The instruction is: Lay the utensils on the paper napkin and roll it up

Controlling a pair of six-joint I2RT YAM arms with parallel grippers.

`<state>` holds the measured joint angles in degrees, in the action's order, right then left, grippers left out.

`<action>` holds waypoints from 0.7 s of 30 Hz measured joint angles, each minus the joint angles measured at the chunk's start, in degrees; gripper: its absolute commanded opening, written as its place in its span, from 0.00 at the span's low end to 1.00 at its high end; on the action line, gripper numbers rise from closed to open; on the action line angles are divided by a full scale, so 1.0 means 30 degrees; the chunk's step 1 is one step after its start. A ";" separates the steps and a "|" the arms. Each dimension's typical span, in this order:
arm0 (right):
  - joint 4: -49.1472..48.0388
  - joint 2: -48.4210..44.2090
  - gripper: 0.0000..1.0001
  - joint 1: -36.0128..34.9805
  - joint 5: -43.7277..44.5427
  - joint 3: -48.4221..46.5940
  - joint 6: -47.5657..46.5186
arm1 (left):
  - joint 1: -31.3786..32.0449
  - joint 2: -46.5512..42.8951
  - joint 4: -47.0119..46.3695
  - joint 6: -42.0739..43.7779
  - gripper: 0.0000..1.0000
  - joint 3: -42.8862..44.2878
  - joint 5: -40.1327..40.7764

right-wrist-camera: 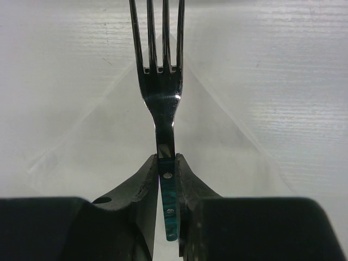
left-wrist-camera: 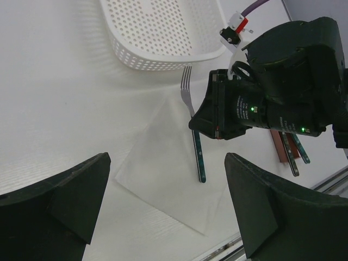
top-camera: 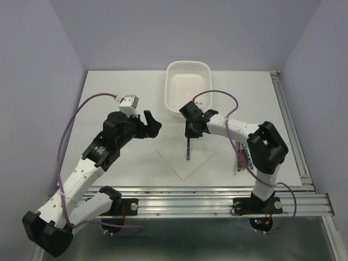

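The paper napkin (top-camera: 185, 161) lies as a white diamond on the table in front of the basket; it also shows in the left wrist view (left-wrist-camera: 163, 179) and the right wrist view (right-wrist-camera: 98, 141). My right gripper (top-camera: 191, 129) (right-wrist-camera: 166, 163) is shut on a fork (top-camera: 187, 149) (left-wrist-camera: 194, 130) (right-wrist-camera: 163, 98) with silver tines and a dark green handle. It holds the fork low over the napkin, tines toward the basket; I cannot tell if it touches. My left gripper (top-camera: 154, 124) (left-wrist-camera: 167, 163) is open and empty, left of the napkin. No spoon bowl shows.
A white perforated basket (top-camera: 188, 87) (left-wrist-camera: 157, 32) stands behind the napkin. More utensils (top-camera: 243, 157) (left-wrist-camera: 291, 152), both green-handled, lie at the right, partly behind my right arm. A metal rail (top-camera: 217, 193) runs along the near table edge.
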<state>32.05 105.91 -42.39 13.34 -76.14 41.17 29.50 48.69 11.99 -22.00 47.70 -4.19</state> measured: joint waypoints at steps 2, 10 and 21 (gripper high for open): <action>0.0015 0.0189 0.01 -0.0022 -0.0073 -0.0277 0.0000 | 0.0000 0.0000 0.0015 -0.0007 0.98 0.0000 0.0015; 0.0138 0.1581 0.01 -0.0022 -0.0525 -0.1814 -0.0510 | 0.0000 0.0000 0.0029 -0.0022 0.98 0.0000 0.0058; 0.1253 0.2361 0.01 -0.0022 -0.0911 -0.2237 -0.1224 | 0.0000 0.0000 0.0029 -0.0058 0.98 0.0000 0.0058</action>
<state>35.81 112.99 -42.46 10.61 -82.85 37.50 29.50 48.69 12.08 -22.17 47.70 -4.01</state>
